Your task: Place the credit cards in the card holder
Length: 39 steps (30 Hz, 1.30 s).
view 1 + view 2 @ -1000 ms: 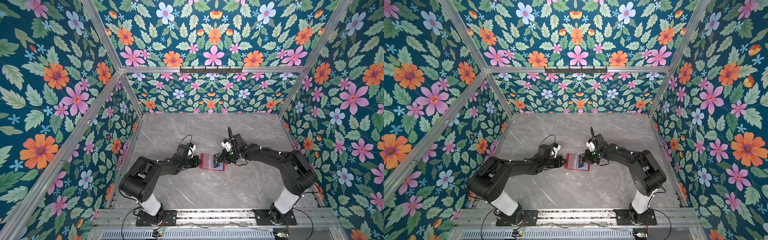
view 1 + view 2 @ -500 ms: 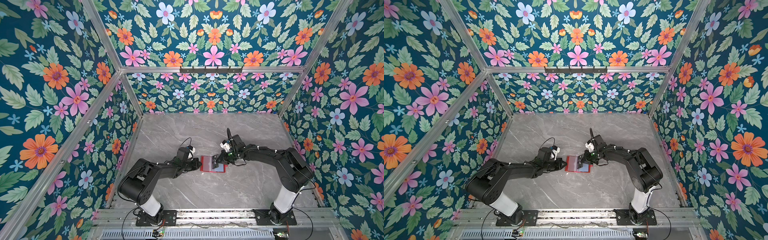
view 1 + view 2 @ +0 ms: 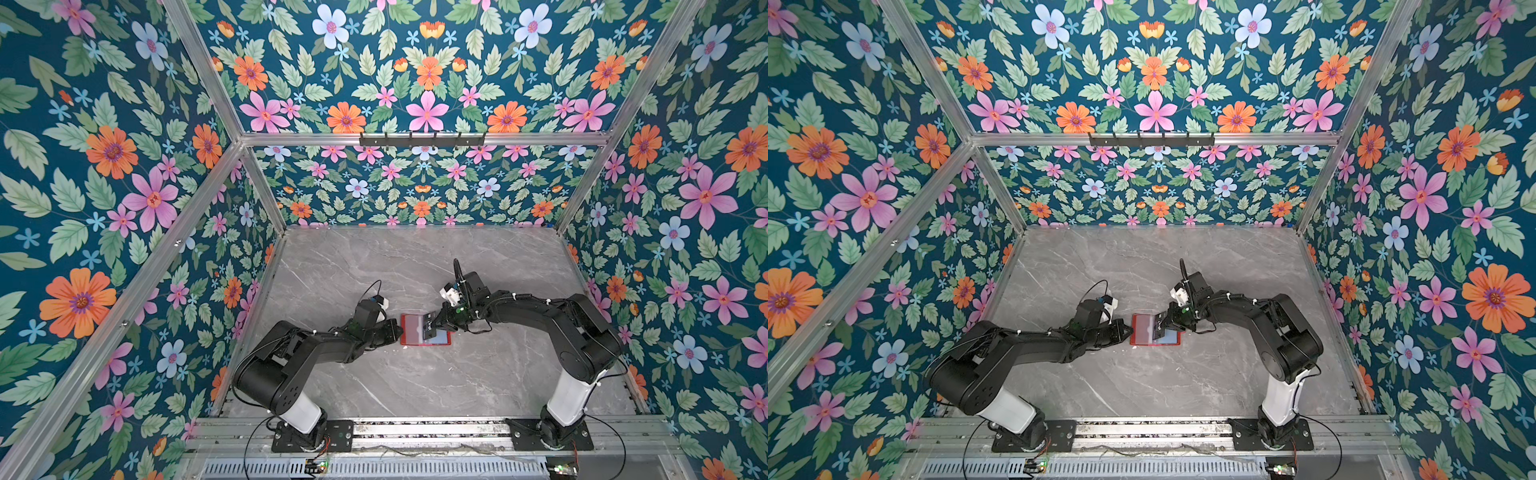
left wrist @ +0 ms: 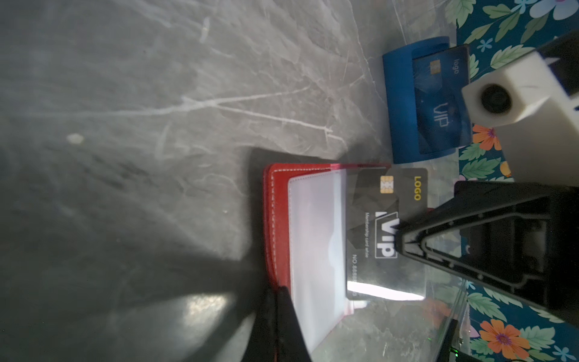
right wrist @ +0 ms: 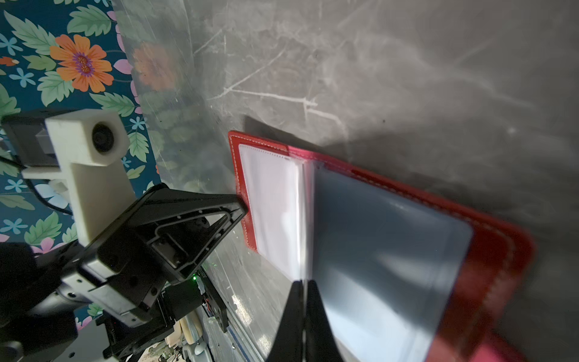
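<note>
Grey marble tabletop (image 3: 415,386), enclosed by floral walls (image 3: 104,166). Item count: one card holder (image 3: 415,330), two cards, one blue stand (image 4: 398,125), two grippers. The card holder is red and lies open at mid-table, clear sleeves up. The black card (image 4: 369,200), marked VIP, sits tilted over the sleeves; entry into a sleeve cannot be confirmed. The blue card (image 4: 438,103) stands in the blue stand, just beyond the card holder. The right gripper (image 4: 399,241) is clamped on the black card. The left gripper (image 5: 242,208) is closed, tips touching the card holder's outer edge; a pinch on the cover cannot be confirmed.
</note>
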Motion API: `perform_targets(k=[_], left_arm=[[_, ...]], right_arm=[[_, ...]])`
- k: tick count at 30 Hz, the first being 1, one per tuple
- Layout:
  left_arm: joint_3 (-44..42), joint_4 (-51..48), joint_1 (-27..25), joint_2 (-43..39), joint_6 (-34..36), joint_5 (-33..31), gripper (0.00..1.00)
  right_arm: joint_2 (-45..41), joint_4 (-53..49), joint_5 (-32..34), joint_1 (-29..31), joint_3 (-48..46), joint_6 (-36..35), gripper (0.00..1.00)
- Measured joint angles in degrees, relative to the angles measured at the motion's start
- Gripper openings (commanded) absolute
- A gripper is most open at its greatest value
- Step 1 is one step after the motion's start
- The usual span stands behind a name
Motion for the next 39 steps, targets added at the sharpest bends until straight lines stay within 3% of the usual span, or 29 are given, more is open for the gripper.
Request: perform_targets(k=[29,39], left_arm=[[-0.35,0.79,-0.74,0.02,-0.2,-0.66,0.0],[-0.35,0.44,-0.9,-0.33,-0.17,-1.27,0.0]], right_arm=[[2.58,3.37,-3.93,-0.02,-0.66,0.9,0.0],[-0.76,5.9,-1.57,0.0,-2.97,2.21,0.0]])
